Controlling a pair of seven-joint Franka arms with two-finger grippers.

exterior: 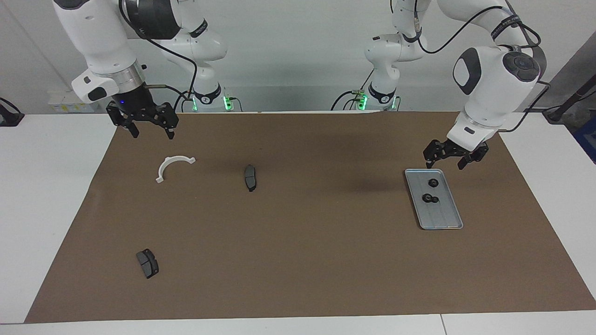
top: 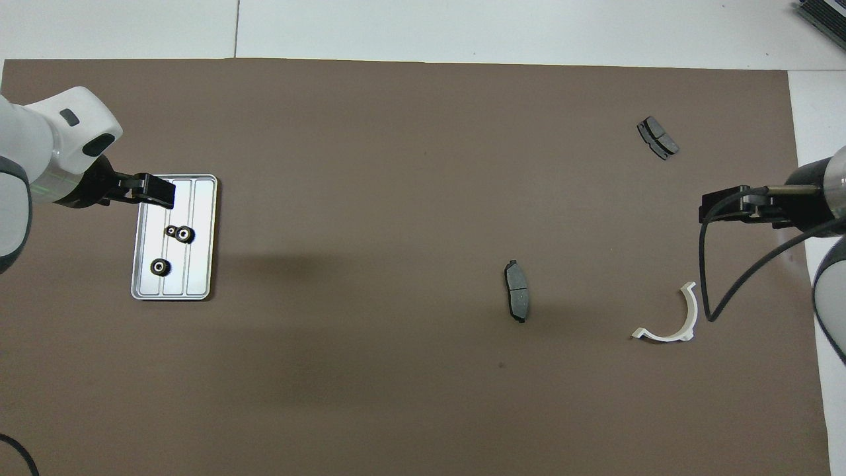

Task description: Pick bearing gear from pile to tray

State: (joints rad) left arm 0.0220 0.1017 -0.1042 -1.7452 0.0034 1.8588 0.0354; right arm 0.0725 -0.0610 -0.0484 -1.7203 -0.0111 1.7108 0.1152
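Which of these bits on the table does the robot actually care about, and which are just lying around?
Part of the job:
- metal tray
- three small black gears lying in the tray

Just lying about:
- white curved bracket
- two dark grey pads

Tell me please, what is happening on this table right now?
Two robot arms sort small parts. The tray holds three black gears. The left gripper hangs open and empty above the tray's end farthest from the robots. The right gripper waits open near the white bracket. Two brake pads lie on the brown mat.
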